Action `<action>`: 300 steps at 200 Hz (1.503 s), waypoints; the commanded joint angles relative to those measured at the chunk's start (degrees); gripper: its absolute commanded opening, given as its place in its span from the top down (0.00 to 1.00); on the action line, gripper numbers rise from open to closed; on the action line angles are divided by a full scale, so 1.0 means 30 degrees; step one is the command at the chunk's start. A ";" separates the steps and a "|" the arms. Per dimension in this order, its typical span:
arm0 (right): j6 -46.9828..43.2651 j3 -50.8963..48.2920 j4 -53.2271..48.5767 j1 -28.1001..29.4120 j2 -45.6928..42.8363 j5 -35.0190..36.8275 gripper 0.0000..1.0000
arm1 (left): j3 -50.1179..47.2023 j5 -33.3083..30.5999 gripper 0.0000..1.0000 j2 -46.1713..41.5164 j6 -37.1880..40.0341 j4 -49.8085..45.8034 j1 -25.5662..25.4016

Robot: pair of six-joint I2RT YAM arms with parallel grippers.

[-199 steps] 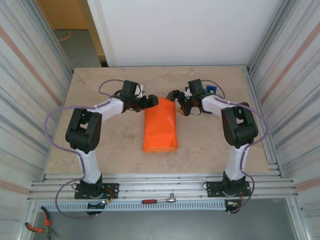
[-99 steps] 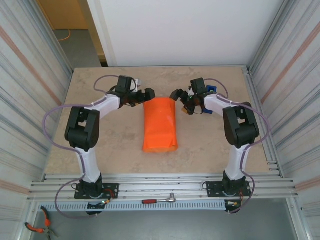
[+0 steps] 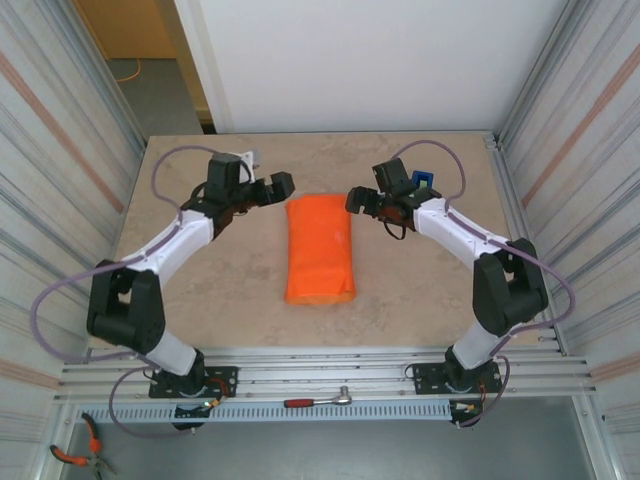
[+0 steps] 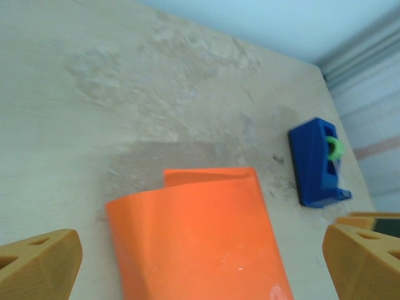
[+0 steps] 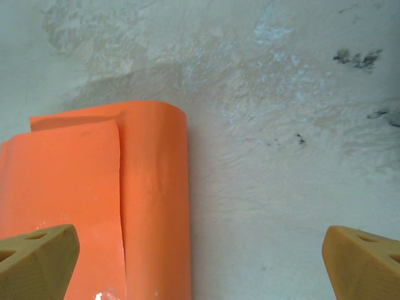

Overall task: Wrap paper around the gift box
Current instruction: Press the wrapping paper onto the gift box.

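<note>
Wrapped lengthwise, far end open, nothing holding it.

At upper left of the top view the left gripper [image 3: 275, 190] has its jaws spread wide, near the far left corner of the paper [image 3: 320, 250] but apart from it. The paper lies mid-table [image 3: 200, 290] as a long folded bundle, and by its bulk I judge the gift box sits inside. The right wrist view shows the overlapping flap edge [image 5: 119, 206] running along the top. I cannot tell whether tape secures it, so it may spring up with no finger pressing it. The far end gapes like a flattened tube, and a clumsy pinch there could crumple or tear it, or drag the bundle. The right gripper [image 3: 357, 202] is equally spread, just off the far right corner. Reaching back could knock the blue tape dispenser [image 4: 315, 162] behind it.
</note>
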 commanded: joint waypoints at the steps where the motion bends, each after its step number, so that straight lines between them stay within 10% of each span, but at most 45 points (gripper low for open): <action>1: -0.0604 -0.1073 0.0010 0.0261 -0.1376 0.1129 0.02 | -0.2372 -0.4159 0.01 -0.2145 0.0838 0.1894 -0.0130; 139: 0.4649 -0.8508 0.3910 0.2816 -0.5461 -0.2067 0.02 | -1.0188 -0.0260 0.01 -0.7436 -0.4103 0.3587 0.1403; 235: 0.4785 -0.8246 0.4118 0.3357 -0.4813 -0.3881 0.00 | -0.9266 0.0559 0.20 -0.4058 -0.1421 0.0802 -0.2479; 300: 0.4841 -0.6739 0.5243 0.3743 -0.1709 -0.5517 0.19 | -0.9806 0.0523 0.27 -0.2774 -0.2571 0.3257 -0.4059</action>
